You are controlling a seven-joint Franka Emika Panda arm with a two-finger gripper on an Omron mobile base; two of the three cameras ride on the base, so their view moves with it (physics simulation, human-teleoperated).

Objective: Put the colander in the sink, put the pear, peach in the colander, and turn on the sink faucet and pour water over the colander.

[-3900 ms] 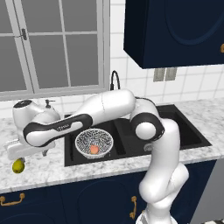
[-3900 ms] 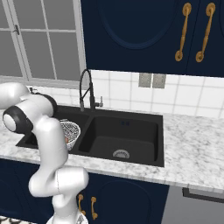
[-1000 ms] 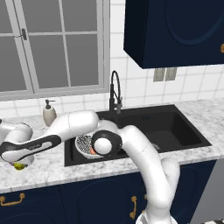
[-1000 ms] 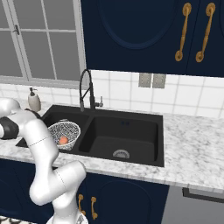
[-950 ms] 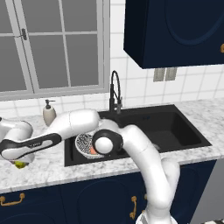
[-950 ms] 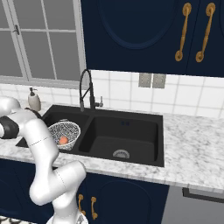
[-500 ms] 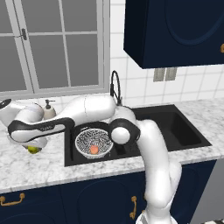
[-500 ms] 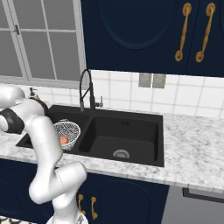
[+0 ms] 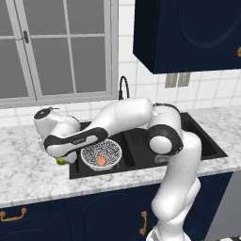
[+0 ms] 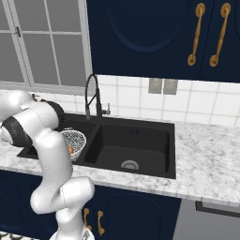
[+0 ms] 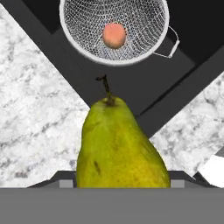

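The pear [image 11: 120, 146] sits gripped in the claw [image 9: 63, 160], its yellow-green body close up in the hand view with the thin dark stem pointing toward the colander [image 11: 114, 30]; dark finger tips [image 11: 61, 178] show at either side of its base, so the claw is clenched on the fruit. Taking the sink [image 9: 202, 143] as the landmark: in the left base view the claw hangs over the sink's left edge, just where the black rim meets the marble bench [image 9: 28, 169], and a sliver of yellow-green peeks out beneath the wrist there. The colander rests inside the sink's left basin, a white perforated bowl with a thin wire handle at one side, and the peach [image 9: 101, 161] lies on its bottom near the middle (orange-pink against the mesh). In the hand view the pear is held off to one side of the colander, over the dark rim of the sink and not yet above the bowl. The sink faucet [image 10: 93, 97] rises behind the sink at the divide between the two basins, its black arched spout curving toward the left basin. The sink's right basin shows a round silver drain [image 10: 130, 164]. A window [image 9: 56, 47] stands behind the sink's left end, and dark blue cabinets [image 10: 150, 37] hang above its right end
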